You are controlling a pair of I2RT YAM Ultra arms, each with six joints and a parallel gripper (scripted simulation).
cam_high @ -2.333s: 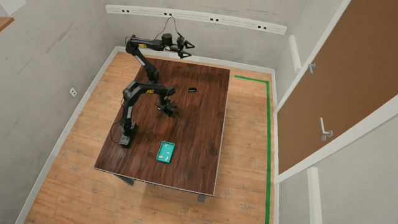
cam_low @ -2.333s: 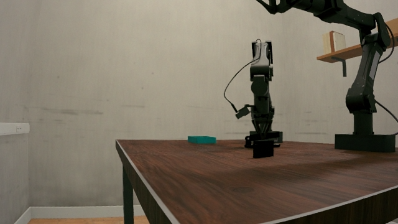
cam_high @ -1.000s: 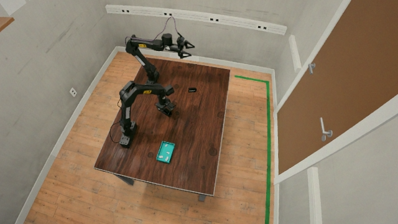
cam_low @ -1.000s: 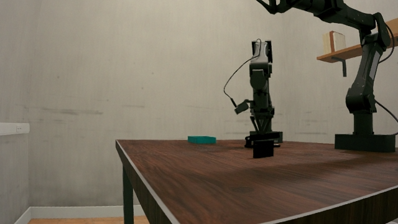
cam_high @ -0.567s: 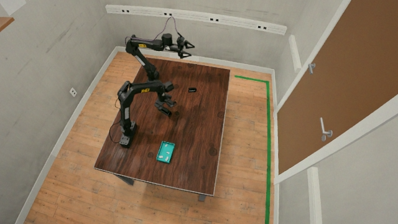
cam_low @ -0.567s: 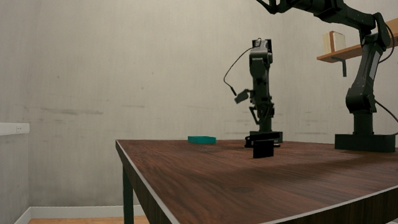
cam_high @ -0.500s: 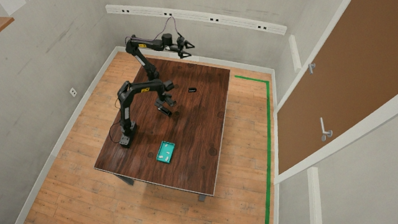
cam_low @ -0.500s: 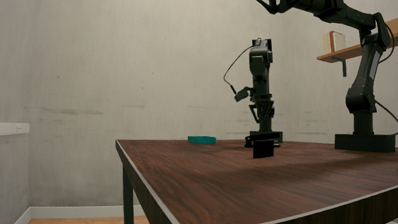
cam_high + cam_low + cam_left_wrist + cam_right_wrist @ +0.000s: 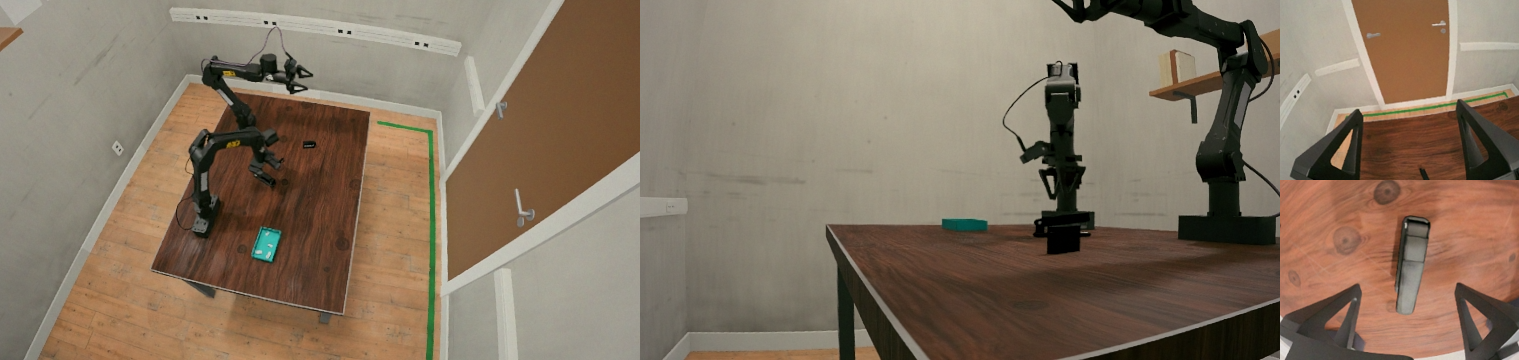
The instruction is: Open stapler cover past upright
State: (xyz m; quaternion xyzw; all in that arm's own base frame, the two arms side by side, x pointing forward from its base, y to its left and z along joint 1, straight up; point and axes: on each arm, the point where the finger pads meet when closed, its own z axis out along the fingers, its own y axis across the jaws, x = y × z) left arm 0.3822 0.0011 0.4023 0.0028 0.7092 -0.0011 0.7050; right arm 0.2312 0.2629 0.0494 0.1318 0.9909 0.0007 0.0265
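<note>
The black stapler [image 9: 309, 144] lies on the dark wooden table a little left of its middle. It also shows in the exterior view [image 9: 1063, 239]. In the right wrist view the stapler [image 9: 1411, 263] is a long black bar on the wood, seen from above between the spread fingers; I cannot tell how far its cover is raised. My right gripper [image 9: 271, 171] [image 9: 1408, 288] is open and empty, hovering above the stapler. My left gripper [image 9: 301, 80] [image 9: 1407, 108] is open and empty, held high beyond the table's far edge.
A teal tray [image 9: 266, 244] [image 9: 964, 224] holding small white pieces sits near the table's front. The right arm's base [image 9: 202, 225] stands at the table's left edge. A wall shelf with a book [image 9: 1177, 67] hangs behind the left arm.
</note>
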